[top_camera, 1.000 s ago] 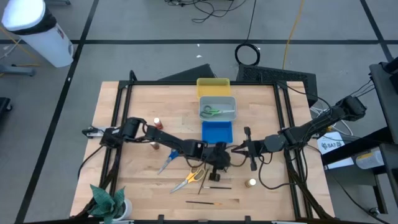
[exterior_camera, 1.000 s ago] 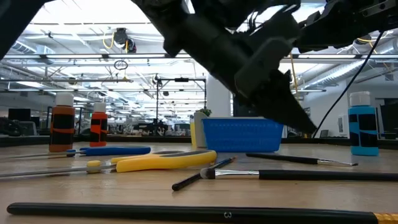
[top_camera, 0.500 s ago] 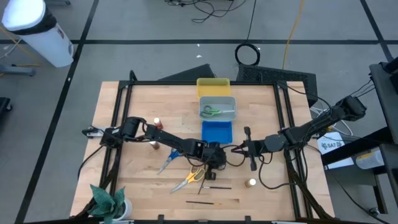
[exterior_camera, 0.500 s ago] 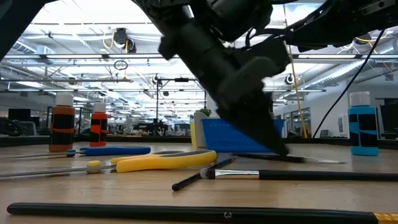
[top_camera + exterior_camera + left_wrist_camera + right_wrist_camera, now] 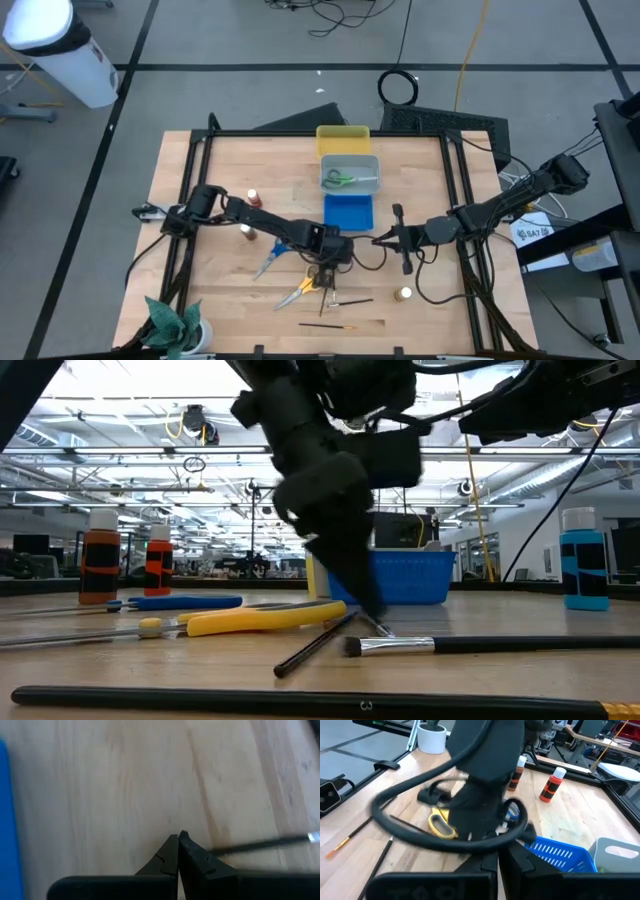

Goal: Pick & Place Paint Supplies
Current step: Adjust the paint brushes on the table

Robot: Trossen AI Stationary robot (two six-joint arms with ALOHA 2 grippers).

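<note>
A wooden bench [image 5: 200,170] carries yellow [image 5: 343,136], grey [image 5: 350,176] and blue [image 5: 349,212] trays in a row from its far edge to the middle; green scissors [image 5: 341,180] lie in the grey one. The left gripper [image 5: 322,283], fingers closed and empty, points down beside yellow scissors [image 5: 305,288] and thin brushes [image 5: 345,299] near the front edge. The right gripper [image 5: 378,239], closed and empty, waits just right of the blue tray. Blue scissors [image 5: 268,260] lie left of the yellow pair.

Even overhead light, soft shadows; motion blur on left arm [image 5: 330,490], wrist views soft.
</note>
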